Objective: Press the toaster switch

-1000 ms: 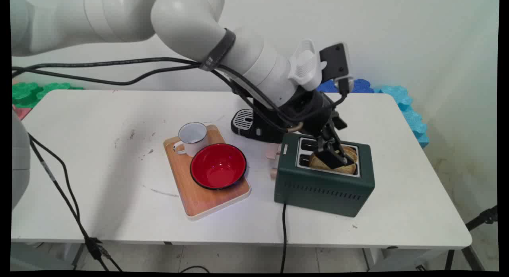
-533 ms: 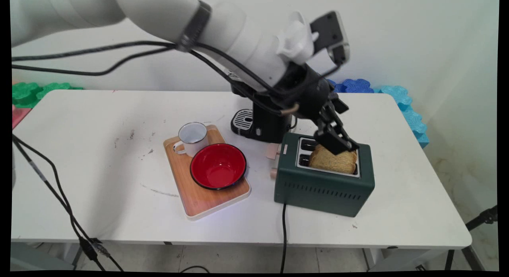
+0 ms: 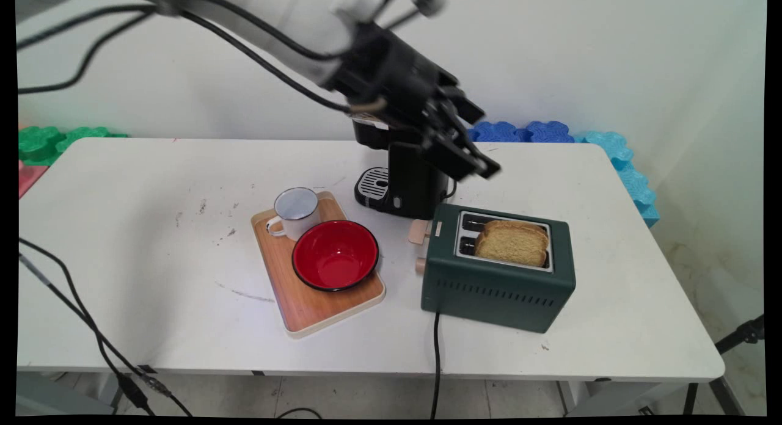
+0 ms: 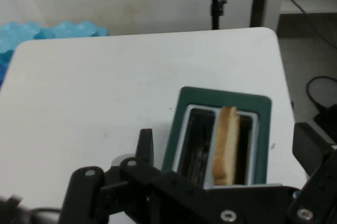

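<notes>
A dark green toaster (image 3: 498, 290) stands right of the table's middle. A slice of toast (image 3: 512, 243) stands in its near slot, its top sticking out; the far slot looks empty. My gripper (image 3: 486, 141) hangs open and empty above the toaster's far left corner, clear of it. In the hand view the two fingers (image 4: 145, 142) are spread wide, and between them lie the toaster (image 4: 221, 98) and the toast (image 4: 226, 140) in its right-hand slot.
A black coffee machine (image 3: 403, 181) stands just behind the toaster, under the hand. To the left, a wooden tray (image 3: 317, 309) holds a red bowl (image 3: 335, 254) and a white mug (image 3: 295, 208). The toaster's cord (image 3: 436, 352) runs off the front edge. Foam mats (image 3: 617, 150) line the back.
The gripper was open at the toast in the toaster's slot. It has stayed open and risen up and to the left; the toast stays in the slot.
</notes>
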You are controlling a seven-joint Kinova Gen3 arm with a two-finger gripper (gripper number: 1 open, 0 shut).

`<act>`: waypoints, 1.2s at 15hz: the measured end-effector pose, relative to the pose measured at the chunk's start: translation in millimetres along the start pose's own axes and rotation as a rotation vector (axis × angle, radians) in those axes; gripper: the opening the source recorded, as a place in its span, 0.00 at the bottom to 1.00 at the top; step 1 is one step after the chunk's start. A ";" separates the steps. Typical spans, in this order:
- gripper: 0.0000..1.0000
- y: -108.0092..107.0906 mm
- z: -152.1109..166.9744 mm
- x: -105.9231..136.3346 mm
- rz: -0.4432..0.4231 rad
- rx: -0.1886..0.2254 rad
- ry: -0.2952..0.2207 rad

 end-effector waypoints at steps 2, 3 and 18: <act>1.00 -9.4 -23.3 -10.4 -0.015 0.022 0.000; 1.00 -13.0 -33.4 -16.5 -0.023 0.032 -0.003; 1.00 -19.4 -140.6 -153.1 -0.076 0.085 -0.207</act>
